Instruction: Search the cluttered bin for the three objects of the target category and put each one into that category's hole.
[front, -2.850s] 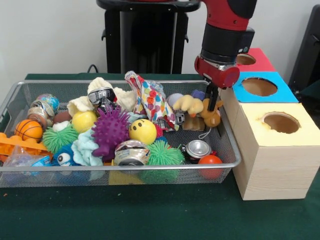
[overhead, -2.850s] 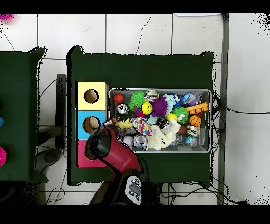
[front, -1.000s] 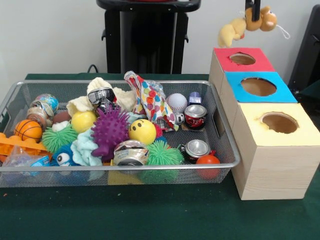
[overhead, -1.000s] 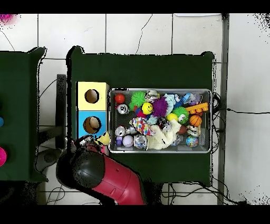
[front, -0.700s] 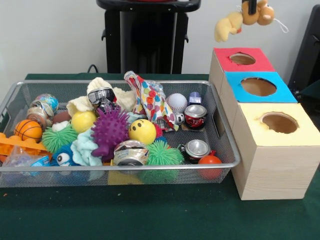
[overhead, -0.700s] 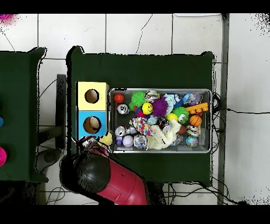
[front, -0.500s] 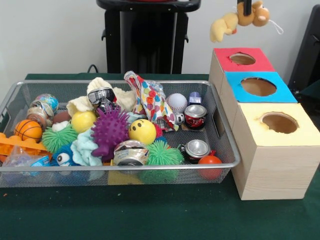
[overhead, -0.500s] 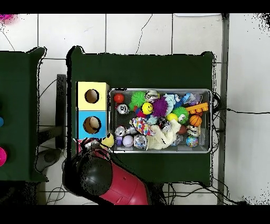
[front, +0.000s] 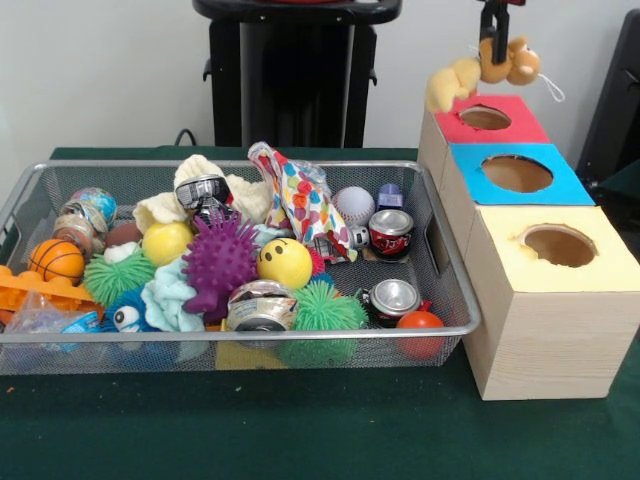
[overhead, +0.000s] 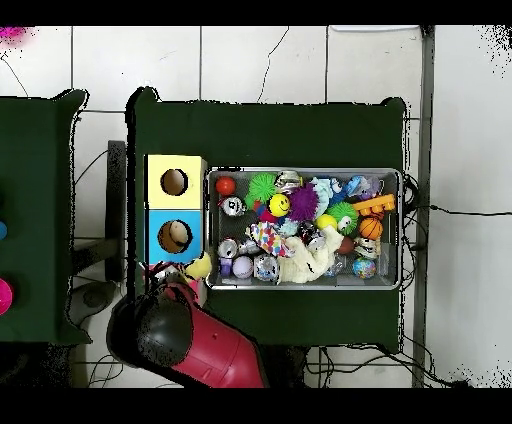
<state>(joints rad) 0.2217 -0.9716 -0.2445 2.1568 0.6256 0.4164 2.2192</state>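
Your gripper (front: 495, 32) hangs at the top of the front view with its jaws clenched on the plush toy (front: 480, 68), a tan and yellow stuffed animal that dangles in the air just above the red box (front: 452, 128), over its round hole (front: 485, 117) and a little toward the bin side. A thin white string trails off the toy's right side. From overhead you see the red and black arm (overhead: 195, 345) covering most of the red box, with the yellow end of the toy poking out beside the bin's corner. The red box, the blue box (front: 555, 186) and the yellow box (front: 545, 320) stand in a touching row on the green worktop (front: 300, 430), right against the wire bin (front: 455, 300). Inside the bin you still have plenty of clutter: a purple spiky ball (front: 218, 258), a yellow smiley ball (front: 285, 262), a green fuzzy ball (front: 322, 312), a small basketball (front: 57, 259), a baseball (front: 352, 204), a red drinks can (front: 390, 233) standing near the box-side wall, a spotted cloth (front: 300, 200) and a cream plush (front: 200, 170) at the back.
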